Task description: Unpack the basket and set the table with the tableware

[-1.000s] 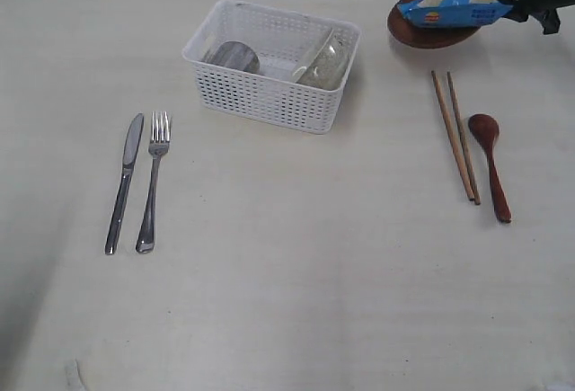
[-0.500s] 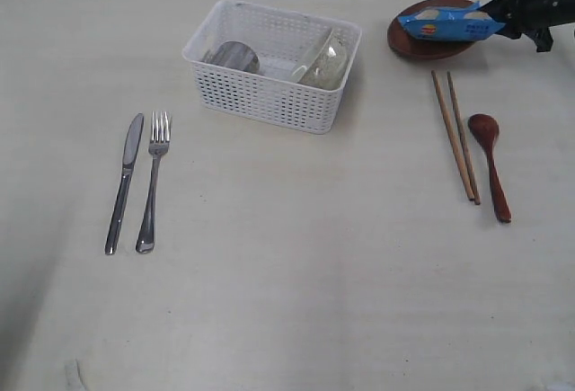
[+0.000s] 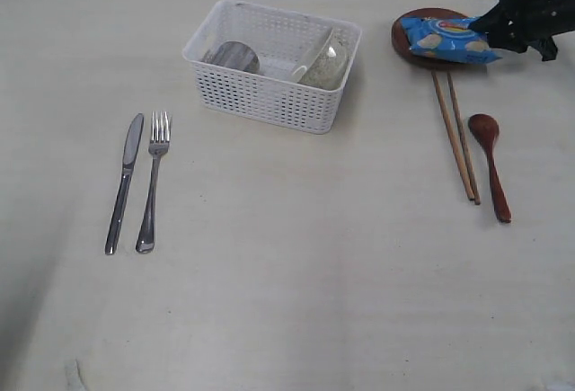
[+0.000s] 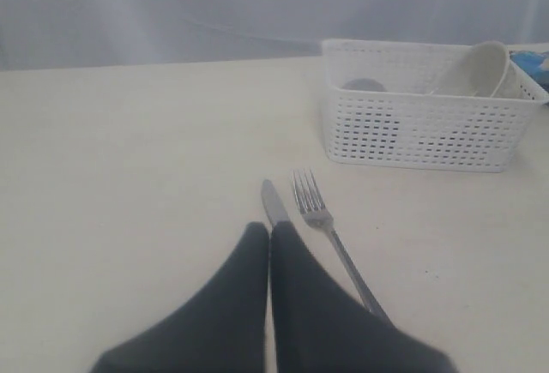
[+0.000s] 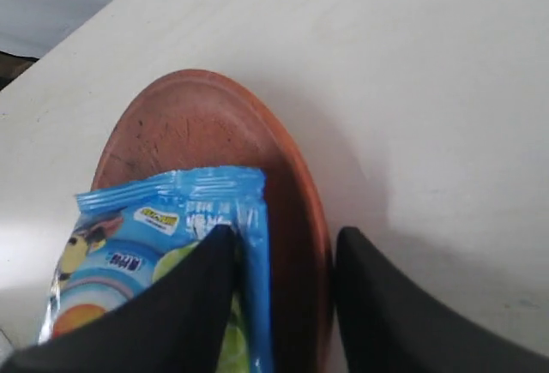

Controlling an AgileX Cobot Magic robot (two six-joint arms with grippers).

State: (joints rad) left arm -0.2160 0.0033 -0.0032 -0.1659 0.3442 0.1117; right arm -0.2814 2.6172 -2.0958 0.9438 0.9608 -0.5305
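The white basket [image 3: 269, 96] stands at the back middle of the table [image 3: 296, 256], with the steel cup [image 3: 235, 57] and off-white bowl [image 3: 323, 60] inside. A knife [image 3: 124, 182] and fork [image 3: 151, 184] lie side by side on the left. Two chopsticks [image 3: 458, 135] and a wooden spoon [image 3: 491, 164] lie on the right. The blue crisp packet [image 3: 445, 38] rests on the brown plate [image 3: 397, 39]. My right gripper [image 5: 287, 240] is open, its jaws astride the packet's edge [image 5: 146, 227] and the plate's rim [image 5: 197, 124]. My left gripper [image 4: 269, 229] is shut and empty, with the knife [image 4: 274, 201] ahead of it.
The basket [image 4: 412, 129] lies ahead of the left gripper, past the fork [image 4: 313, 206]. The table's far edge runs just behind the basket and plate. A pale curtain hangs beyond it.
My right gripper has lowered the brown plate, with the crisp packet on it, onto the table and its jaws have parted. The plate now shows closer to the chopsticks. The left side has not changed.
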